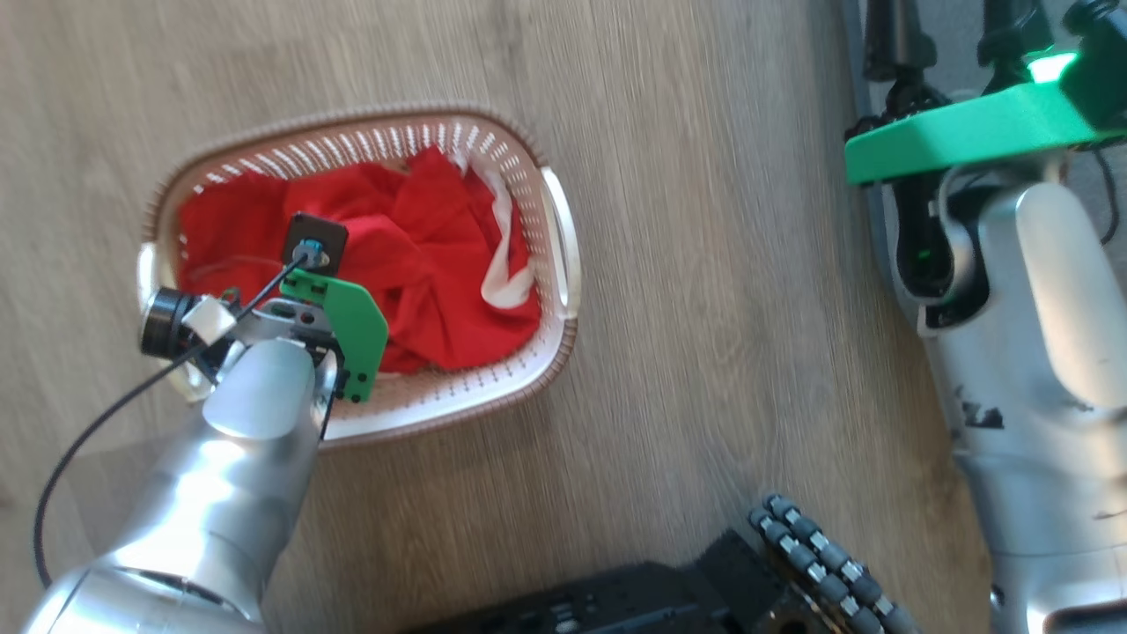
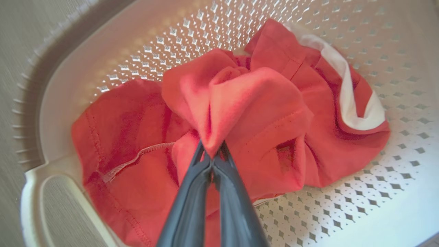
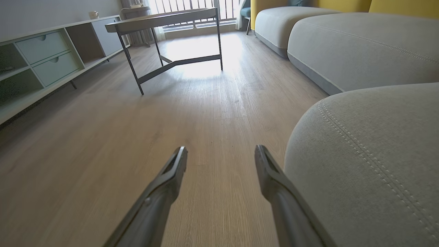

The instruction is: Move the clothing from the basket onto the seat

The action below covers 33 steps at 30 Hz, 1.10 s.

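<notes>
Clothing (image 2: pixel 260 113) heaped in the basket (image 1: pixel 556 255), one red fold pinched in my left gripper (image 2: pixel 212 156).

I have the left gripper reaching down into the middle of the basket, with its jaws closed tight on a bunched fold that rises straight ahead of the fingertips. The rest of the pile sprawls across the basket floor on either side, and a white trim strip (image 2: pixel 346 92) lies toward the basket's far wall. I can't tell whether that pinch takes one garment or several layers. My right gripper (image 3: pixel 221 154) is well clear of the basket, jaws wide and holding nothing, close beside the seat (image 3: pixel 370 157). I judge the seat lies off the basket's right-hand side, so the left arm lifts up and carries across. In the head view my own wrist hides the fingers.
</notes>
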{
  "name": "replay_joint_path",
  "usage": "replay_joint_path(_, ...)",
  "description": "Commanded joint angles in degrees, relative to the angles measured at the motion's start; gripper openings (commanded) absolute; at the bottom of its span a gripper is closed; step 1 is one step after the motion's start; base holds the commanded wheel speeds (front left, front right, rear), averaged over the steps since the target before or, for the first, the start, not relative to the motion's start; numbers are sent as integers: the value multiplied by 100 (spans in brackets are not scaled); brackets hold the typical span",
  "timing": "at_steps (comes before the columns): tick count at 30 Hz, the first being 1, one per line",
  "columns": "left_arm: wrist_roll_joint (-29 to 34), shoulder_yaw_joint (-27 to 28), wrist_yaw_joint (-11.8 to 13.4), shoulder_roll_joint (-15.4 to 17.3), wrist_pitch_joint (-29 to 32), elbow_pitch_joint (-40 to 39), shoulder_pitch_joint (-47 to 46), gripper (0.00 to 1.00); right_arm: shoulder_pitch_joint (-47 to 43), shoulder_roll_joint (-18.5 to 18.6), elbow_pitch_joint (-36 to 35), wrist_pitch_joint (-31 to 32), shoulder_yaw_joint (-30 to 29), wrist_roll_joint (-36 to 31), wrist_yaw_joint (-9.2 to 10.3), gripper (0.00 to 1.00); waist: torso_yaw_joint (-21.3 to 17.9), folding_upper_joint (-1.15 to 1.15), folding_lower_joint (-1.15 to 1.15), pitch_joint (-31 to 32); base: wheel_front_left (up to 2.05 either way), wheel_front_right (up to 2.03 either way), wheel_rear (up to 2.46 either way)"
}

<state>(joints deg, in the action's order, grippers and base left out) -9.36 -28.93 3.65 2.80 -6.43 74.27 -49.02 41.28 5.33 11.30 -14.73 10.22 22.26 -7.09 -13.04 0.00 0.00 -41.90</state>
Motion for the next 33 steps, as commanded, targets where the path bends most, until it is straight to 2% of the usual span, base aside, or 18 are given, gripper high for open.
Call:
replay_joint_path(1,-54,123,-26,65,-111,-56,175,0,-280,-31,-133,-27,91,18,-40,100,105,0,0,296,0,0,0)
replay_joint_path(9,-357,112,-176,14,-559,-125,525,0,-518,76,12,-27,264,2,-40,100,374,0,0,1185,0,0,0)
replay_joint_path(15,-902,-20,-289,10,-755,-627,983,0,-764,169,153,-27,380,23,-40,100,626,0,0,1866,0,0,0)
replay_joint_path(24,-1514,-363,-211,9,-851,-1523,1349,0,-1172,220,343,-27,483,40,-40,100,956,0,0,2692,0,0,0)
replay_joint_path(33,-1615,-239,-6,9,-855,-2876,1644,0,-1556,296,511,-27,502,55,-40,100,1219,0,0,3357,0,0,0)
